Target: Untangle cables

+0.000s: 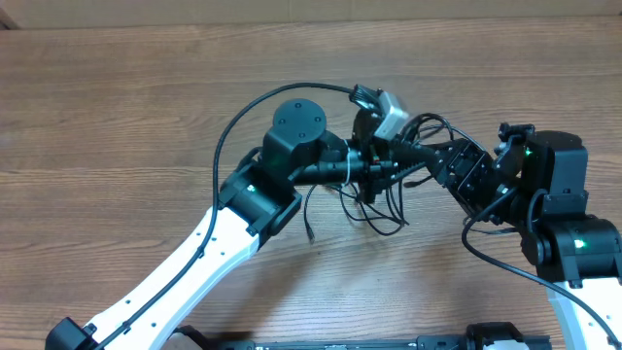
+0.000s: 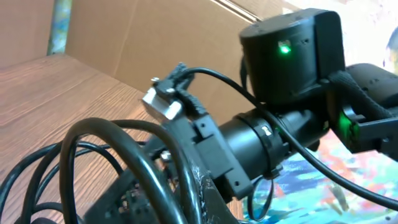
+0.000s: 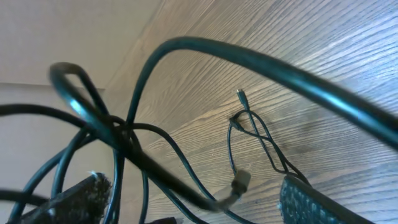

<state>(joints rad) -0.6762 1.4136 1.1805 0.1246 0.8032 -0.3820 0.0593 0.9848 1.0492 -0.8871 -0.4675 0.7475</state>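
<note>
ok so from the overhead, the left arm comes in from about 7 o'clock and reaches toward the middle of the wooden table (image 1: 117, 117). The left gripper (image 1: 394, 165) has its fingers squeezed together, and as far as I can tell it's pinching the cables (image 1: 374, 209). The thin black loops hang out of it toward 6 o'clock, with one loose end trailing off around 8 o'clock. The whole tangle sits just right of the table's centre, bunched between the two arms. In the left wrist cam the cables (image 2: 81, 140) loop big and close at about 8 o'clock, with the right arm (image 2: 292, 56) and its green light up at 1 o'clock. Over on the right, the right arm comes up from 4 o'clock. The right gripper (image 1: 439, 163) faces the left one, just beside it, jaws spread wide. Its own cam shows the padded fingers (image 3: 314, 199) well apart at the bottom, with strands of the cables (image 3: 124, 130) crossing between them in a knot, off the wood. A silvery plug (image 3: 240, 180) dangles low, and a small plug (image 3: 240, 94) sits above it at 12 o'clock.
</note>
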